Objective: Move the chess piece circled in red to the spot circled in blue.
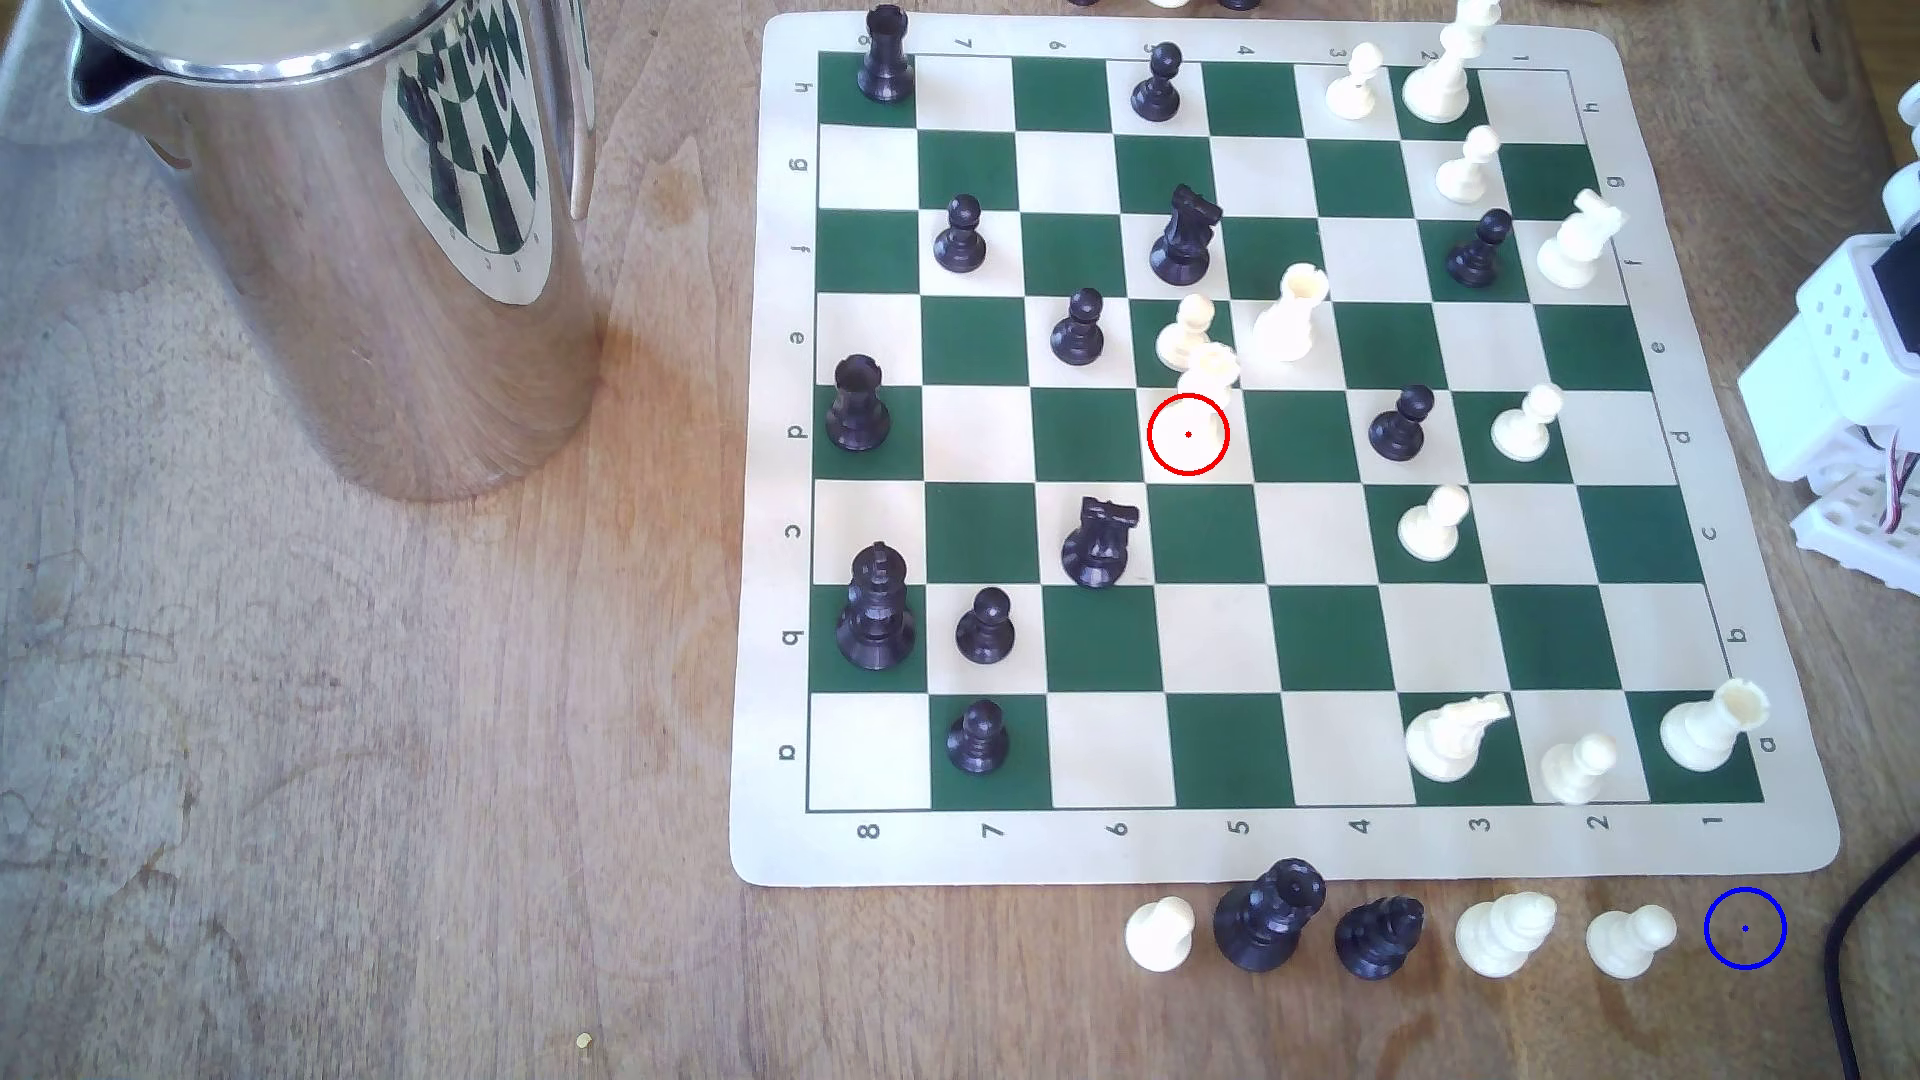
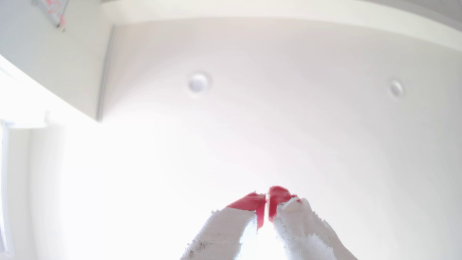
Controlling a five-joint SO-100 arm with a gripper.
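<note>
One tall cream-white queen (image 1: pixel 1205 389), scalloped coronet, wide round base

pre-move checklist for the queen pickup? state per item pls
1. Queen upright on the red-ringed square: ok.
2. Room around queen: not ok, a white pawn crowds it.
3. Blue ring on bare wood, nothing in it: ok.
4. Gripper empty: ok, red tips together, holding nothing.
5. Gripper over the board: not ok, wrist view faces the ceiling.
6. Cable near the ring: cannot tell if it interferes.
</note>
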